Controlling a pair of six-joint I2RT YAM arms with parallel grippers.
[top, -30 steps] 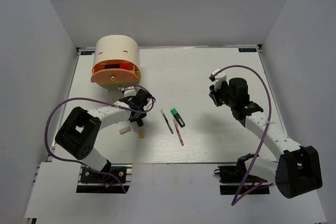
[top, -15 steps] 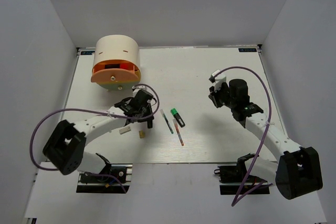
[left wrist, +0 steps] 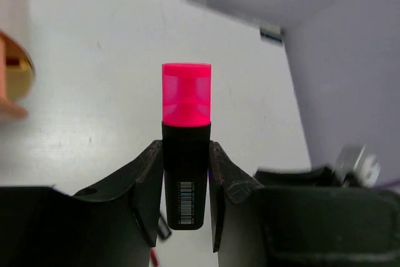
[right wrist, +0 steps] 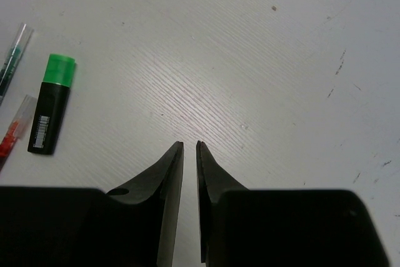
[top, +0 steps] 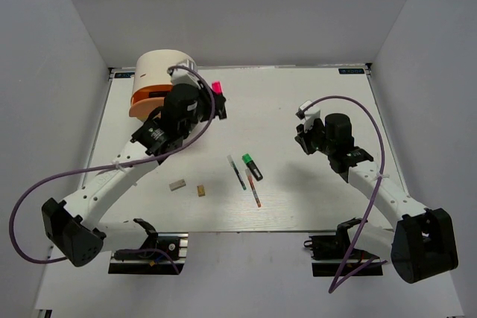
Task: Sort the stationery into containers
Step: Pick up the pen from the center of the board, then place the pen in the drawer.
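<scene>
Up beside the drum, left claw now carries the pink highlighter clamped; right claw stays nearly together.

Robotics lab: white table boxed by plain grey panels (arm mounts at its edge).

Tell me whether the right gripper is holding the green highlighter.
No, the green highlighter lies on the table, apart from the right gripper, which holds nothing.
</scene>
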